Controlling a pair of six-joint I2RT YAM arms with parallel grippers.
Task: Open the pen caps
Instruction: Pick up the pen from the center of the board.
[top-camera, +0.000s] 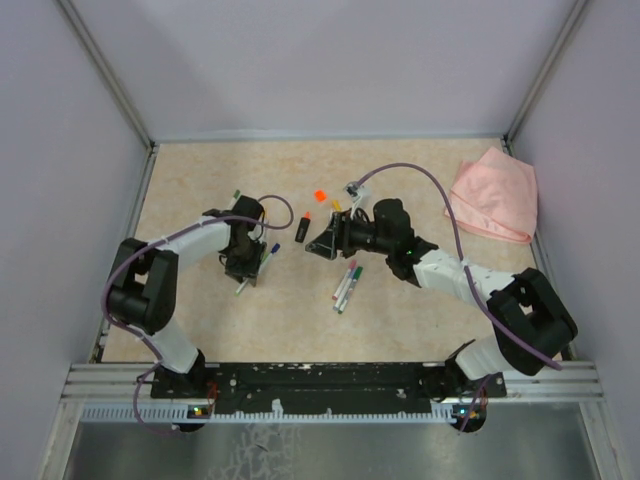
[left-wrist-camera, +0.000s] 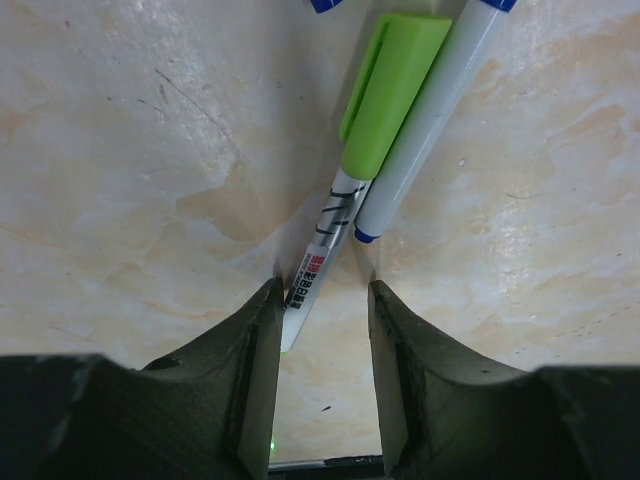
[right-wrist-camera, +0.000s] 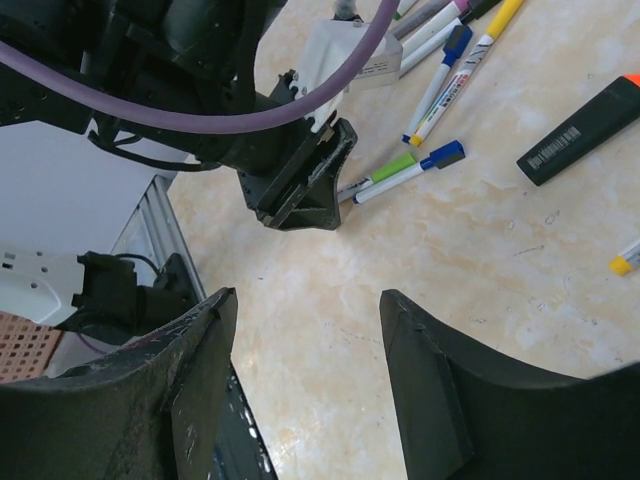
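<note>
A white pen with a lime-green cap (left-wrist-camera: 390, 90) lies on the table, a blue-tipped pen (left-wrist-camera: 420, 130) right beside it. My left gripper (left-wrist-camera: 325, 290) is low over the green-capped pen's bare tail end. The tail lies between the jaws, against the left finger (left-wrist-camera: 262, 340), with a wide gap to the other, so the jaws stand open. My right gripper (right-wrist-camera: 308, 298) hovers open and empty over bare table, facing the left gripper (right-wrist-camera: 300, 190). It sees the green cap (right-wrist-camera: 393, 168) and a blue cap (right-wrist-camera: 445, 155).
A black marker (top-camera: 303, 228) with a bare orange tip lies mid-table, and a loose orange piece (top-camera: 320, 194) behind it. More capped pens (top-camera: 345, 285) lie in front of the right gripper (top-camera: 318, 245). A pink cloth (top-camera: 492, 195) sits at the back right.
</note>
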